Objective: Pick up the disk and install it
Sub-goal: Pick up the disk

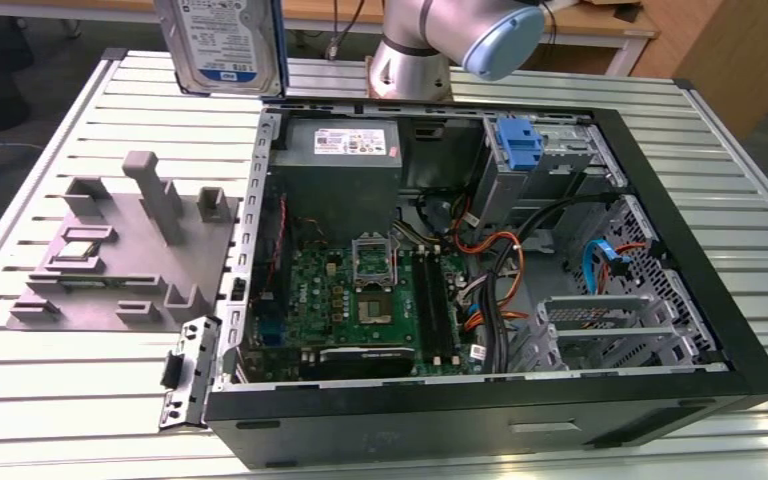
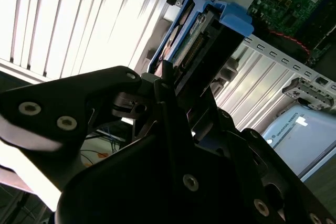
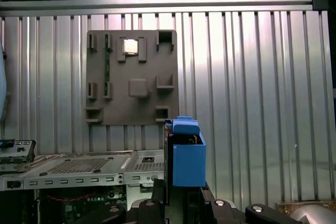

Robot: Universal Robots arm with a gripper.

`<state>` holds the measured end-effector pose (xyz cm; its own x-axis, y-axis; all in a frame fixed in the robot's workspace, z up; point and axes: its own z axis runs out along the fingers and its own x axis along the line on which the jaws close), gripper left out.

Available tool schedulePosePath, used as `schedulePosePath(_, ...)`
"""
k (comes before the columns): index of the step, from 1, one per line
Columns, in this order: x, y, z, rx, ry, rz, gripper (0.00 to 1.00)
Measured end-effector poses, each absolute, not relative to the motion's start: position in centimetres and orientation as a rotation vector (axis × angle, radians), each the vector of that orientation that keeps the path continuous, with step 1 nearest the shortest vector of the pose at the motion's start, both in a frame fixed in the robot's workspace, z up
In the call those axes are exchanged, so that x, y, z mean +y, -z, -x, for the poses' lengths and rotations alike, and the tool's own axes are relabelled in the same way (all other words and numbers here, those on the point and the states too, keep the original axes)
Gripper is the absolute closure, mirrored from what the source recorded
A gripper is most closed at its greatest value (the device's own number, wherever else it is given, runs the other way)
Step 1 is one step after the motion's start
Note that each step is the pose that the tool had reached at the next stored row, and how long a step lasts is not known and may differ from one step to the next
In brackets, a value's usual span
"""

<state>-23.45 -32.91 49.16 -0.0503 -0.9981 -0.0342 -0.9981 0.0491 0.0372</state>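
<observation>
i see ribbed metal table (image 1: 64, 120), wood furniture (image 1: 731, 50) behind its far edge. disk (image 1: 220, 45) aloft over table's far edge, just off far corner of open pc case (image 1: 744, 330). disk on edge, long axis vertical, label face toward exterior camera. gripper (image 2: 181, 85) clamped on disk in second wrist view, blue rail on free end. case holds motherboard (image 1: 357, 290), grey power supply (image 1: 344, 150), cables (image 1: 498, 270), blue bracket (image 1: 522, 145) in bay. grey fixture tray (image 1: 104, 290) beside case, small square part (image 3: 130, 46) in one pocket.

exterior view: high, looking down on open case (image 1: 464, 425) | both wrist views: close (sharing the disk (image 2: 197, 32) (image 3: 188, 156))
</observation>
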Motion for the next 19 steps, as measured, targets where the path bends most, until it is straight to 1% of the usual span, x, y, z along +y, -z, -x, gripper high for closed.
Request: schedulePosePath(19, -32.7, -49.1, 20.1, -2.275, 0.079, -2.164, 0.65)
